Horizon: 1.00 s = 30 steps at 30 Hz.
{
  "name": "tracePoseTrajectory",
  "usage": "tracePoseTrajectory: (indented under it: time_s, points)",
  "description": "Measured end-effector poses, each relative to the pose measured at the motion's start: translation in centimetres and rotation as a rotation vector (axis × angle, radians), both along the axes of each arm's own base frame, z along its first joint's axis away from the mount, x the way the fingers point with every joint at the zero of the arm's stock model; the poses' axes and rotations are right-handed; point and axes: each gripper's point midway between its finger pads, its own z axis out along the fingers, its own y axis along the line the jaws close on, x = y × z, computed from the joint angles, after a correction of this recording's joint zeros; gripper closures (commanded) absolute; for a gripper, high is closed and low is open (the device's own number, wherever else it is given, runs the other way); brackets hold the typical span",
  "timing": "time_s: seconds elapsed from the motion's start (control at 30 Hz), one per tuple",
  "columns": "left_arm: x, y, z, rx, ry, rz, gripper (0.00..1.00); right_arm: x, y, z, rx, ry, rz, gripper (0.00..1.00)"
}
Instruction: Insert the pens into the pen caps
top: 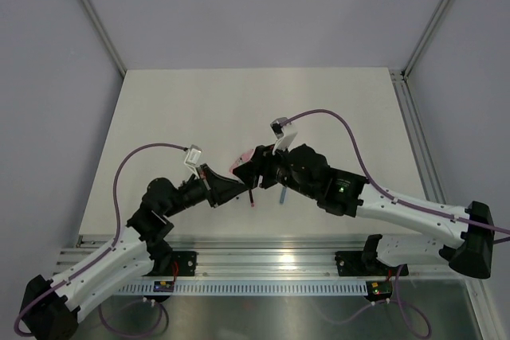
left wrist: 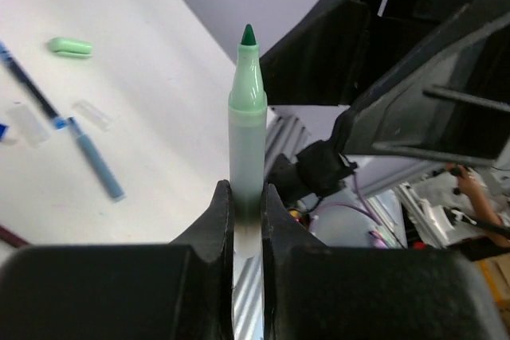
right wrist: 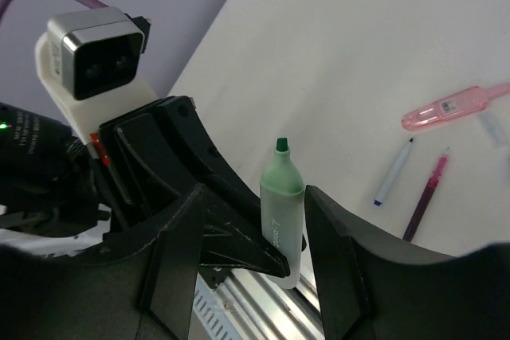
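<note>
My left gripper [left wrist: 247,197] is shut on the lower barrel of an uncapped mint green highlighter pen [left wrist: 247,117], tip pointing away. My right gripper [right wrist: 255,197] is open, its fingers on either side of that mint pen [right wrist: 280,205] without closing on it. The two grippers meet above the table's front middle, left [top: 237,191] and right [top: 249,166]. A mint cap [left wrist: 70,47] lies on the table. A pink highlighter [right wrist: 446,107] lies there too. Thin pens lie nearby: dark blue [left wrist: 32,89], light blue [left wrist: 100,166] and red [right wrist: 426,197].
Two small clear caps [left wrist: 92,115] [left wrist: 28,123] lie beside the thin pens. The metal rail [top: 263,264] runs along the table's near edge below the grippers. Grey walls enclose the white table [top: 239,109] at the back and sides.
</note>
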Motion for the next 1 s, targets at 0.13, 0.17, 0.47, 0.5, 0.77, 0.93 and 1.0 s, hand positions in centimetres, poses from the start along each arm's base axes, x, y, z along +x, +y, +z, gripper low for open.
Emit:
tracePoseTrajectory:
  time_s: [0.13,0.17,0.47,0.5,0.77,0.93,1.0]
  points:
    - [-1.7,0.2,1.6,-0.075,-0.026,-0.058,1.0,-1.5,0.0,2.1,0.08,-0.017,0.074,0.46]
    - [-2.0,0.2,2.0,-0.089,-0.032,-0.07,1.0,-1.8,0.1,2.4,0.093,-0.018,0.089,0.47]
    - [-3.8,0.1,4.1,-0.161,-0.046,-0.156,1.0,-3.1,1.4,2.8,0.144,-0.001,0.194,0.72]
    - [-4.0,0.1,4.2,-0.166,-0.047,-0.167,1.0,-3.1,1.4,2.7,0.147,0.002,0.199,0.76]
    - [-4.3,0.1,4.2,-0.174,-0.019,-0.177,0.78,-3.2,1.5,2.6,0.169,0.0,0.204,0.99]
    - [-4.3,-0.1,3.5,-0.149,-0.001,-0.181,0.65,-3.4,1.7,2.2,0.169,0.019,0.208,1.0]
    - [-4.3,-0.2,3.1,-0.139,0.008,-0.182,0.65,-3.4,1.8,2.0,0.166,0.024,0.207,1.0]
